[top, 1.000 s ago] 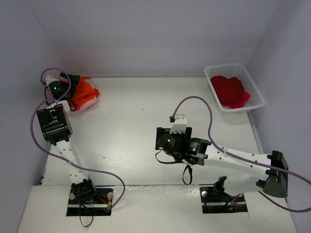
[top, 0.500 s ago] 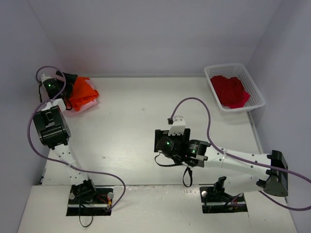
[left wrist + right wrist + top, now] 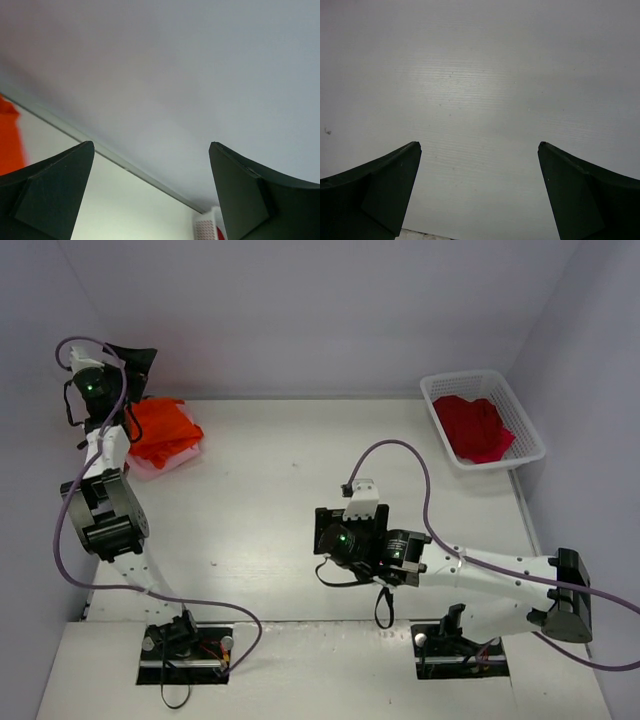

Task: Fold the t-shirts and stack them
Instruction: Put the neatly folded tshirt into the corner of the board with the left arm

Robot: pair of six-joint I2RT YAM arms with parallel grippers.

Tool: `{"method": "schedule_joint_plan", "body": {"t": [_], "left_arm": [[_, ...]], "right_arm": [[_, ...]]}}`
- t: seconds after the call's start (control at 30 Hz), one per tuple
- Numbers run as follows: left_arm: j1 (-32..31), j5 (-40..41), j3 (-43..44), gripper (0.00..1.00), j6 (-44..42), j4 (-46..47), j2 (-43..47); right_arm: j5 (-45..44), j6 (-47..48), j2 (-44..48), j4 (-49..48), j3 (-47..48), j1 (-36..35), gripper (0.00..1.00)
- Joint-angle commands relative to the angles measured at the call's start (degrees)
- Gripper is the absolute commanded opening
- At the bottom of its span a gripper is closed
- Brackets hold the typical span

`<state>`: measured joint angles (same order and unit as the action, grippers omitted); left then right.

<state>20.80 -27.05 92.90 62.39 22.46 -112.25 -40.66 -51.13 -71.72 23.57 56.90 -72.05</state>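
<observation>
Holding a crimson t-shirt, the white basket sits far right.

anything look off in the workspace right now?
Nothing damaged. Orange t-shirt lies bunched in the far-left corner over a pale pink one; crimson t-shirt sits crumpled in the basket. Left pincer is open, empty, raised and aimed at the back wall.

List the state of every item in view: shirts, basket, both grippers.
orange t-shirt: bunched, far left corner of the table, lying on the pink one
pale pink t-shirt: mostly covered by the orange one, only an edge shows
red t-shirt: crumpled, unfolded, in the basket
basket: upright, far right of the table
left gripper: open, empty, raised by the orange shirt
right gripper: open, empty, over bare table
</observation>
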Motion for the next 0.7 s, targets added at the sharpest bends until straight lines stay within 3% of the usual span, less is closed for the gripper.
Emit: {"method": "schedule_joint_plan", "body": {"t": [0.0,0.1,0.27,0.37,0.5,0.53,0.67], "left_arm": [[-2.6,-4.3,0.9,0.93,5.1,4.4,8.2],[-5.9,-5.1,-2.2,0.93,2.6,0.2,15.7],[-11.7,-2.9,-9.7,0.93,-6.6,-8.9,29.3],[-14.1,-1.2,-10.4,0.93,-10.8,-25.8,37.5],[-15.3,-2.1,-13.7,0.93,-12.2,-32.1,50.2],[-15.3,-2.0,-17.5,0.93,-12.3,-36.3,57.2],[-15.3,-1.6,-19.2,0.93,-12.8,-43.6,66.8]], "right_arm": [[-5.1,0.2,-1.1,-0.8,3.5,-0.2,1.0],[-5.0,4.3,-2.6,-0.9,5.7,3.0,1.0],[2.4,13.5,-2.5,-5.0,10.3,10.0,1.0],[6.6,18.7,-3.1,-7.0,13.4,14.4,1.0],[15.7,24.0,-8.4,-8.7,18.5,21.6,1.0],[20.9,25.9,-11.6,-10.1,21.6,27.1,1.0],[26.3,26.9,-16.4,-10.3,25.0,32.8,1.0]]}}
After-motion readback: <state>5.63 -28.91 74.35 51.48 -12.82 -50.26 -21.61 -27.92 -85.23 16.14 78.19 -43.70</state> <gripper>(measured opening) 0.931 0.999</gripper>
